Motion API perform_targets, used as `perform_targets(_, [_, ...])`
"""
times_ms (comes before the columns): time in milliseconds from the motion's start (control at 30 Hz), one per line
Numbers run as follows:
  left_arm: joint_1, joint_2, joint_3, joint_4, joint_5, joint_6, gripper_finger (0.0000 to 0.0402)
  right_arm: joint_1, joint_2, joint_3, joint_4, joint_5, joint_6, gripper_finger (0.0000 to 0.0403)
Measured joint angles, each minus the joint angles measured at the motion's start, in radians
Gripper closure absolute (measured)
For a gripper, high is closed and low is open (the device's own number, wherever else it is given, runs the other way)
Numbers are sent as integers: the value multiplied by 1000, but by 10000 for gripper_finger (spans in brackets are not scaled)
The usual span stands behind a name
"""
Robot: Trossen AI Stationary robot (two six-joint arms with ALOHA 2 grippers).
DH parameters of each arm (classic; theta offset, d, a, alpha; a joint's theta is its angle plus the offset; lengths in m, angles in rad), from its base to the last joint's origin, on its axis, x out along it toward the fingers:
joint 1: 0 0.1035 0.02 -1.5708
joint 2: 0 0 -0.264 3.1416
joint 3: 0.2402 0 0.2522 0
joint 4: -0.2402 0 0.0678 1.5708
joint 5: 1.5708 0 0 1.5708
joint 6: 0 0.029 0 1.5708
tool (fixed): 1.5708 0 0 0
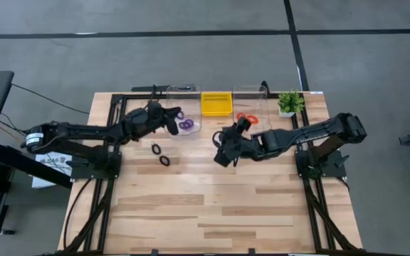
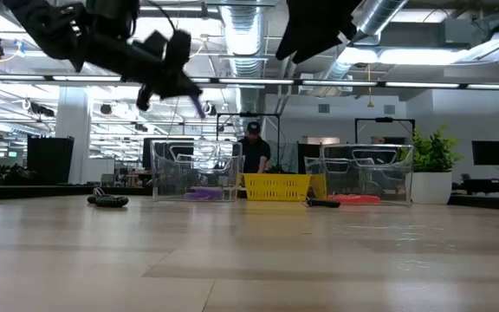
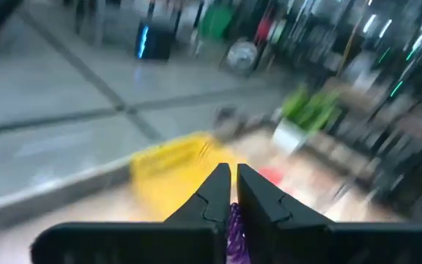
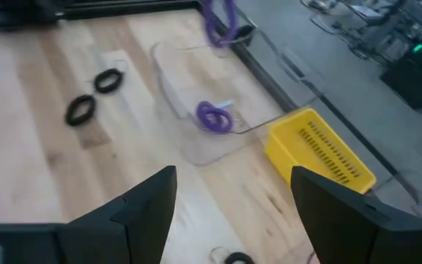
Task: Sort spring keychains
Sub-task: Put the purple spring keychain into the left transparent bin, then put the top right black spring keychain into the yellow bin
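Wooden worktop (image 1: pixel 212 206) spread wide, and the yellow basket (image 1: pixel 216 104) sits at its far edge as our marker. Left of the basket stands a clear bin (image 1: pixel 184 107) with purple spring keychains (image 1: pixel 186 124) inside. The left claw (image 1: pixel 173 128) hovers at that bin, pinched shut on a purple keychain (image 3: pixel 234 227). Right of the basket, a second clear bin (image 1: pixel 251 107) holds orange-red keychains (image 1: pixel 246 117). The right claw (image 1: pixel 223 153) hangs in front of the basket, fingers spread wide, gripping nothing. Two black keychains (image 1: pixel 160 154) lie on the worktop, well left of the basket.
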Motion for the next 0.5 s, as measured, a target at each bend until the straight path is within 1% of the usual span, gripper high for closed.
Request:
perform_targets(67, [47,0,-1,-82,48,-3,379,-27,0,0,0,0,-5,142])
perform_targets(200, [87,17,-1,-104,129,-14,357,-74,0,0,1,-1,-6,142])
perform_targets(300, [90,24,-1,-105,153,-4,333,-99,8,0,20,-2,-7,142])
perform_targets(500, [94,24,-1,-105,170,-9,289,-128,56,-1,82,-69,-8,142])
